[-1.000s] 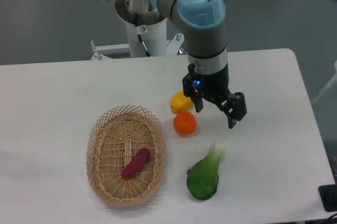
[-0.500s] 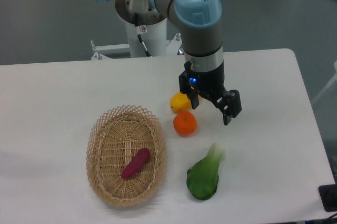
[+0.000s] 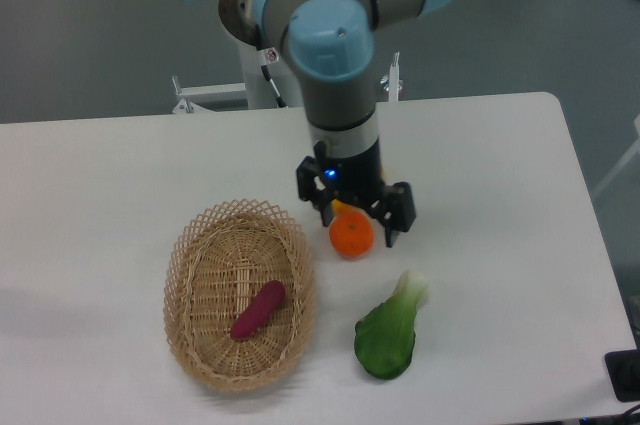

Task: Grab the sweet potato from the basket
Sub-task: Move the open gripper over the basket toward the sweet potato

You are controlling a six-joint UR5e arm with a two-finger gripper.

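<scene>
The magenta-purple sweet potato (image 3: 258, 309) lies slanted on the floor of the oval tan wicker basket (image 3: 193, 245) at the table's front left. My gripper (image 3: 357, 228) hangs above the round orange, to the right of the basket and well apart from the sweet potato. Its two black fingers stand spread, with nothing between them.
A round orange (image 3: 351, 235) sits just right of the basket, under the gripper. A yellow-orange fruit (image 3: 342, 208) behind it is mostly hidden by the gripper. A green bok choy (image 3: 388, 332) lies at the front right. The arm's base stands at the table's back edge.
The arm has swung left and slightly toward the front, bringing the gripper from right of the orange to over it. The fruits, basket and sweet potato have not moved.
</scene>
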